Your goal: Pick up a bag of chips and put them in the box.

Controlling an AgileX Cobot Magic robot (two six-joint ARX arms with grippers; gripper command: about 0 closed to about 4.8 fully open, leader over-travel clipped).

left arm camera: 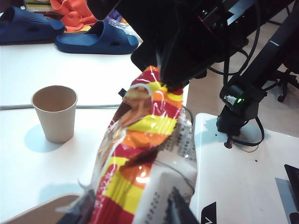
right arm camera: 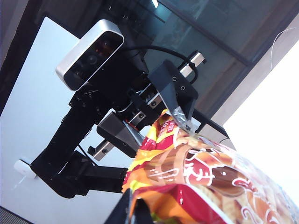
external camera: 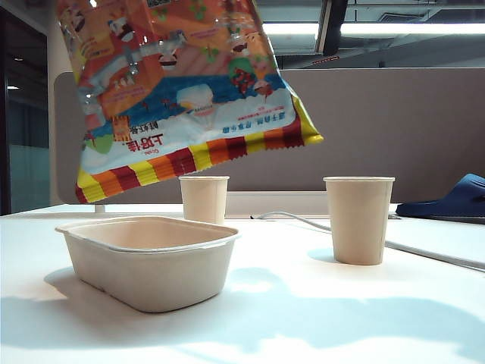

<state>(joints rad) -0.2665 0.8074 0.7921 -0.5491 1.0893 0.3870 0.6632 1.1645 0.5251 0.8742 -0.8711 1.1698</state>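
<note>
The bag of chips [external camera: 189, 91] hangs in the air, tilted, above the left end of the beige box [external camera: 148, 258]; its striped lower edge is clear of the rim. Neither gripper shows in the exterior view. My right gripper [right arm camera: 133, 212] is shut on one end of the bag [right arm camera: 201, 177]; the left wrist view shows it [left arm camera: 168, 84] pinching the far striped end. My left gripper [left arm camera: 135, 212] has a finger on each side of the bag's [left arm camera: 149, 140] near end. From the right wrist view, its fingers [right arm camera: 121, 135] straddle the bag's corner; whether they pinch it is unclear.
Two tan paper cups stand behind the box, one near it [external camera: 204, 199] and one to the right [external camera: 358, 220]. A grey cable [external camera: 288, 218] lies between them. A blue slipper [external camera: 447, 201] lies at the far right. A second slipper [left arm camera: 96, 42] lies beyond a cup [left arm camera: 55, 112].
</note>
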